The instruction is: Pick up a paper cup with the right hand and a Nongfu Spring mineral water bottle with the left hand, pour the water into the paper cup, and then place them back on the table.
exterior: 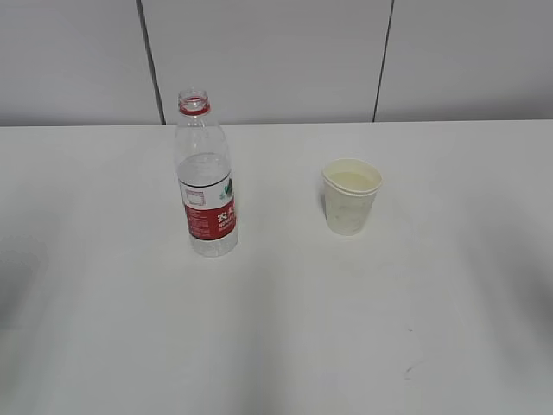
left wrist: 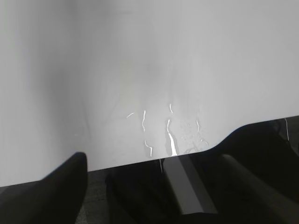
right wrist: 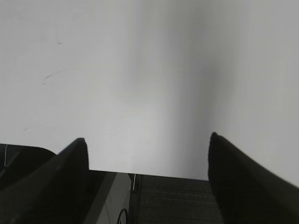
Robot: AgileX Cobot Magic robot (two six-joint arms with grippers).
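Evidently we have room to work: our left hand hangs spread and empty at the table edge, the uncapped bottle stands upright left of the cup, and our right hand waits likewise spread.

Clear bottle with red neck ring and red-and-white label; white cup, cream inside; white table.
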